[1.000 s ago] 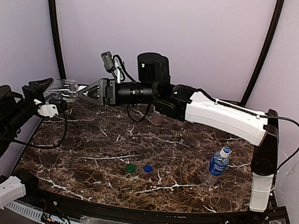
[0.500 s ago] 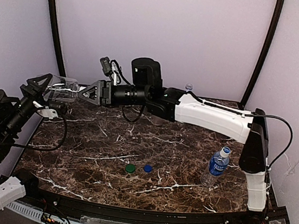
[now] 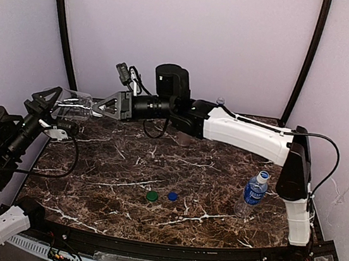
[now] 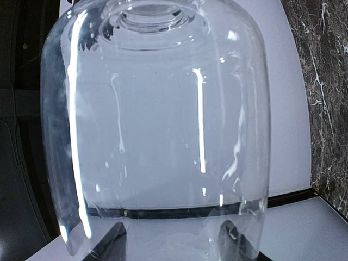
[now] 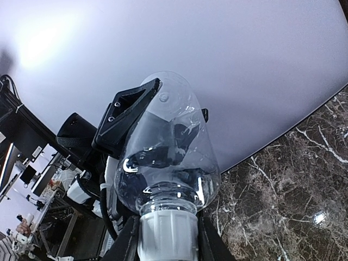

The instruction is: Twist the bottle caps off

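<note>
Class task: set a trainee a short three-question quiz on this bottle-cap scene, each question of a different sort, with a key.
1. True or false: the green cap and the dark blue cap lie loose on the marble table.
2. The right pincer is shut on: A) the white cap of the plain clear bottle; B) a loose cap; C) nothing.
3. Which bottle stands capped near the right arm's base?
Key: 1 true. 2 A; the left pincer holds that bottle's body. 3 the blue-label bottle.
</note>
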